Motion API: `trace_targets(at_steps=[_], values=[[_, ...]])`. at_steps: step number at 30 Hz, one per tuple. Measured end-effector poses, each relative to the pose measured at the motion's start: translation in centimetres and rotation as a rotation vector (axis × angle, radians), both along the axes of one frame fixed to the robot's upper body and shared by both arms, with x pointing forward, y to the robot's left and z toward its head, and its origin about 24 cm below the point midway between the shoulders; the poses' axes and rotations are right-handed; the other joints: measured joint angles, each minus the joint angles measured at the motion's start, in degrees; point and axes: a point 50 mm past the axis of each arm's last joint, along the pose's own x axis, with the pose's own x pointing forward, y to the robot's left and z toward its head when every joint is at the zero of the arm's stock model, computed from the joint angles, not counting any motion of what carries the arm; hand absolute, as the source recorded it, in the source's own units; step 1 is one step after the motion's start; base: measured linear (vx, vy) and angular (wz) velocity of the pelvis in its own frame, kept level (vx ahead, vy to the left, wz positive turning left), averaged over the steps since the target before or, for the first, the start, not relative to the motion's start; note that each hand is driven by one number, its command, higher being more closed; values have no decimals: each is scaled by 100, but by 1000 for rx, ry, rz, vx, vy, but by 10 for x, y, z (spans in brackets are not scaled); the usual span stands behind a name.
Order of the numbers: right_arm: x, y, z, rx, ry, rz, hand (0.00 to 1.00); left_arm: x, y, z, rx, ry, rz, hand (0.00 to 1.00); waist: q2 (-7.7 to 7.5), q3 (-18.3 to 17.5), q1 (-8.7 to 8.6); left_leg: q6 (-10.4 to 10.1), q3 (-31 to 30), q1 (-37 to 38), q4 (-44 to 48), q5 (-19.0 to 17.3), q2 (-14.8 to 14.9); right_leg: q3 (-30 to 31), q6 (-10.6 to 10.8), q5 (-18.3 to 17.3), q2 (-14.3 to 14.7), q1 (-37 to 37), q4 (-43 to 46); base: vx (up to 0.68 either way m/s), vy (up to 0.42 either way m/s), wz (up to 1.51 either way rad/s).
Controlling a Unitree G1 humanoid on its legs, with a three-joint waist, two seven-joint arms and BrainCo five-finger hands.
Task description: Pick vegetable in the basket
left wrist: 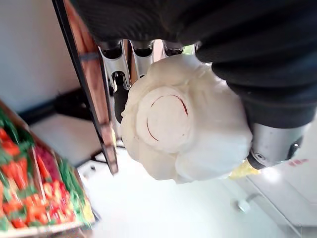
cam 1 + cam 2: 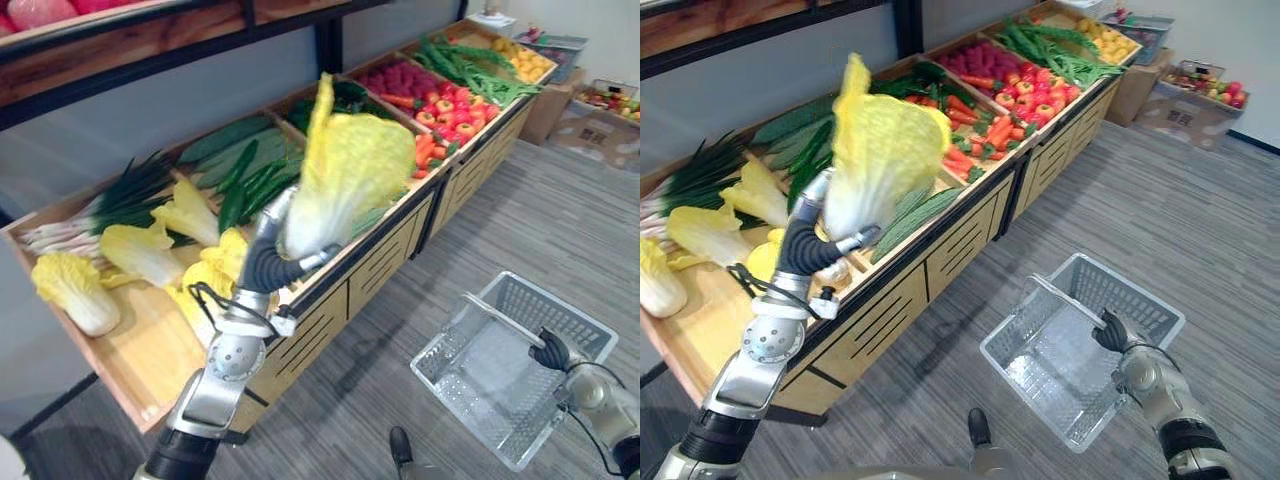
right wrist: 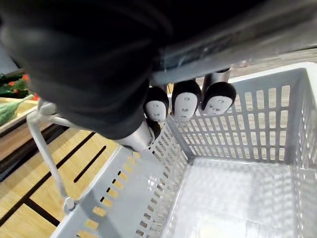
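- pale yellow-green cabbage (image 2: 345, 175) hung in the air above the wooden produce stand (image 2: 390, 245), leaf tips up, clear of the other cabbages (image 2: 75, 290) lying on the stand.
- left hand (image 2: 290, 262) gripped it at the white stem end. in the left wrist view we saw its fingers (image 1: 116, 62) curled against the cut base.
- right hand (image 2: 551, 352) was wrapped round the handle (image 2: 497, 312) of the grey plastic basket (image 2: 432, 348) and held it low over the floor, to the right of the stand. in the right wrist view its fingertips (image 3: 185, 101) hooked under the bar.
- basket looked empty to us. cabbage and basket were well apart.
- step, as we judged it: lift off the stand done, transfer to the basket next, release not yet made.
- next move would call for swinging the left arm right and down over the basket's open mouth, clear of the raised handle and the right hand. then lower the stem end inside before loosening the fingers.
- the head is bulky and leafy, so we would want it centred.
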Motion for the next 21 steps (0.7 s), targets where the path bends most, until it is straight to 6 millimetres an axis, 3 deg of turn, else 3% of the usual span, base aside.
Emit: trace_targets(at_steps=[3,9,15,21], values=[[4,5,16,-43,-42,90,100,-8,-23,-3,37,36,-186,100,62,-95,19,-87,182,115,20,-70,62,55,2,-2,77,53,2,-61,-55,-21],[13,29,40,-66,-125,277,100,-28,-68,8,110,13,-570,100,169,-261,39,-189,609,280,73,-118,198,75,-43,-84,209,69,-12,-56,-43,-18],[15,37,43,-93,-120,349,100,-42,-92,-7,249,63,-761,100,265,-322,34,-334,872,263,801,-450,562,213,-86,-47,341,79,69,-16,-26,-20],[20,46,53,-122,-149,415,100,-48,-94,-34,459,82,-814,100,298,-338,-9,-398,1160,345,1034,-624,677,468,-86,-48,446,74,90,-70,-13,-25]])
